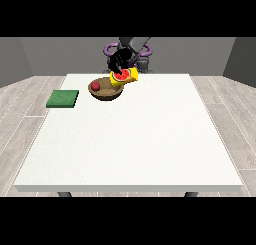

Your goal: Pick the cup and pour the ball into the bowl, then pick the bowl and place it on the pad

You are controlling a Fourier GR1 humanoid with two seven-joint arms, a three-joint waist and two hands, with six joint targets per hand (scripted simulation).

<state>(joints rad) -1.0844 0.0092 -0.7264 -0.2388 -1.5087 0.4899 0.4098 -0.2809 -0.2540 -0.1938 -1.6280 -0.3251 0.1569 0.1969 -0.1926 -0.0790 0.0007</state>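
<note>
Cup (126,76) sits tipped on its side above the far rim of the bowl (106,91), the red picture on its outer side turned towards the camera and its mouth down to the view's left. I log it as yellow outside. One black hand (120,60) is directly behind and above it, touching its upper side, and I read the fingers as wrapped round the cup, though they are small and dark against the torso. I cannot tell from this view which arm this hand belongs to; it shows near the view's centre, under a grey forearm that comes down from the upper right. No second hand is visible to me.

Ball (95,85), red, lies inside the brown bowl at its left side, below and left of the cup's mouth and apart from the hand. The bowl rests on the white table (130,139) near the far edge. A green pad (63,99) lies flat near the table's left edge, well apart from the bowl.
</note>
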